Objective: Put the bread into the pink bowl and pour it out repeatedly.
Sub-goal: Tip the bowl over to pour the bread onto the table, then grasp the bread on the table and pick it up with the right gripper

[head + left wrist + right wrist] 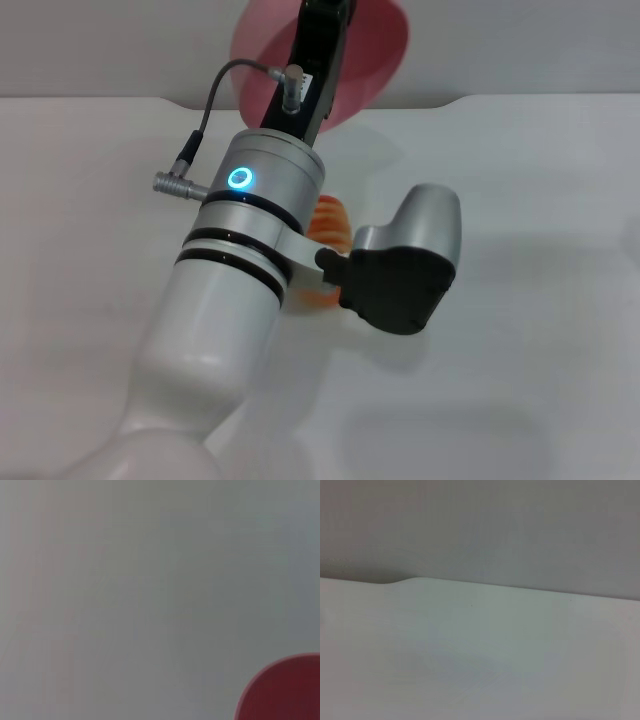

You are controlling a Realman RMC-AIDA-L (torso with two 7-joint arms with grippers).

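bread lies on the white table under your left arm, and you only get a small orange-brown slice of it with pale stripes, showing between the silver wrist section and the grey-and-black joint housing. the rest of the loaf is hidden by the arm, so you cannot tell how it is turned.

the pink bowl is up off the table at the far end of that arm, tilted so its round body faces the head camera. the black body of the left gripper crosses in front of the bowl, and the bowl seems to hang from it, but the fingers themselves are hidden, so you cannot tell from these views how the jaws stand or exactly where they meet the rim. in the left wrist view you see 1 curved piece of the bowl in a corner, dark red there, with only plain grey wall filling the rest.

a grey cable loops from the wrist, and a blue ring light glows on the silver section.

your right gripper does not appear in any view. the right wrist view gives you only the bare table surface and its far edge against the wall.
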